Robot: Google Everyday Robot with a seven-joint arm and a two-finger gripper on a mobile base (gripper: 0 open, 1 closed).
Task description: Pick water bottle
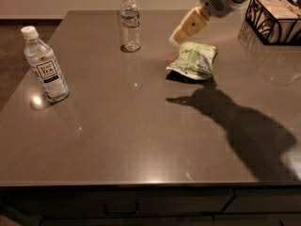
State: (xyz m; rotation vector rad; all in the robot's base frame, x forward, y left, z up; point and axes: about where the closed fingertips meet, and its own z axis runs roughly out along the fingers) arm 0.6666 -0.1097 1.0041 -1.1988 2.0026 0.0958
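Note:
The water bottle [130,21] is a slim clear ribbed bottle with a white cap and a reddish-white label band. It stands upright at the far middle-left of the dark table [117,140]. My gripper [181,33] reaches in from the upper right, its cream-coloured fingers pointing down-left. It hangs above the table, right of the bottle and apart from it, just above the far edge of a green bag. Nothing shows in its grasp.
A green snack bag [194,60] lies right of centre under the gripper. A clear bottle with a white "TEA" label [45,65] stands at the left edge. A black wire basket [275,19] sits at the far right. The arm's shadow falls across the right half.

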